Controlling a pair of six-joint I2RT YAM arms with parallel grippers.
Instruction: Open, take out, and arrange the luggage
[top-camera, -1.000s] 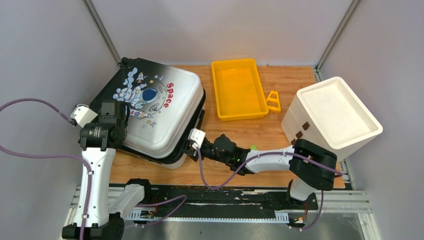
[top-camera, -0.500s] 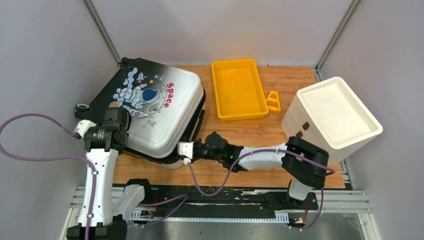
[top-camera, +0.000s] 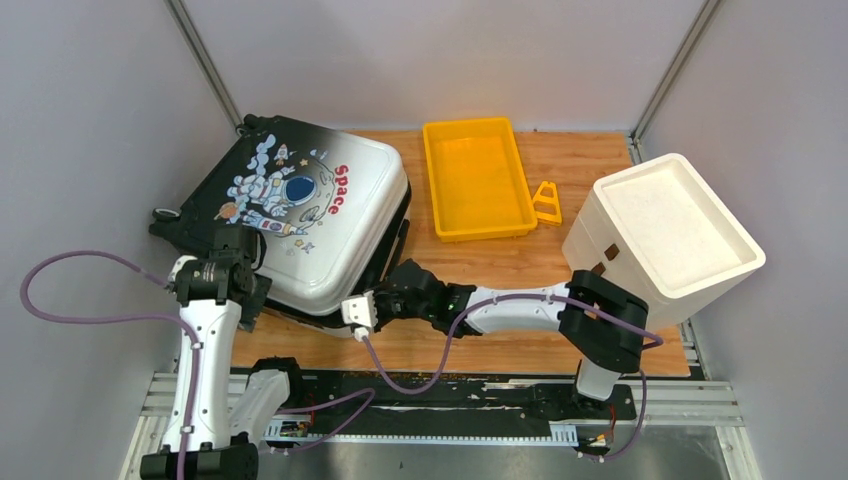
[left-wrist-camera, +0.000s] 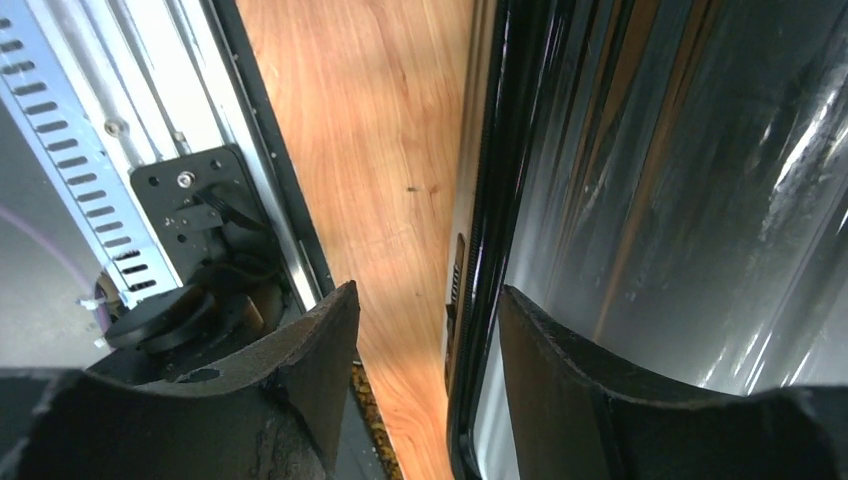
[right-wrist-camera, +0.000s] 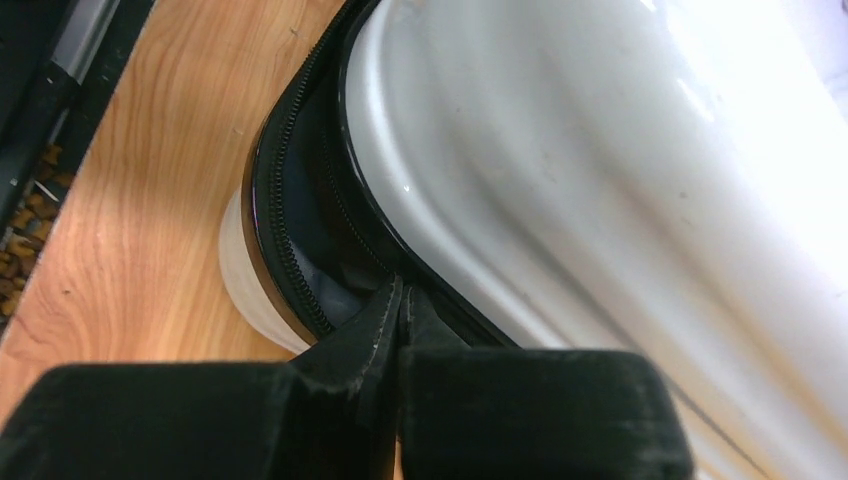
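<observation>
As it reached the luggage (top-camera: 330, 230), the right end effector (right-wrist-camera: 402, 298) shut.

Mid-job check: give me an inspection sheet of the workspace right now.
Surface: wooden table, no spills seen.
Job's things: luggage lying flat, lid down, zip seam parted at near corner.
Clutter: yellow tray, empty; yellow triangle piece beside it; white drawer unit at right.
Tools: left tool open, astride luggage's edge; right tool shut, tips in zip seam.
Cables: purple cables loop off both wrists; right one trails over table's near edge.
Surroundings: grey walls, metal base rail.
</observation>
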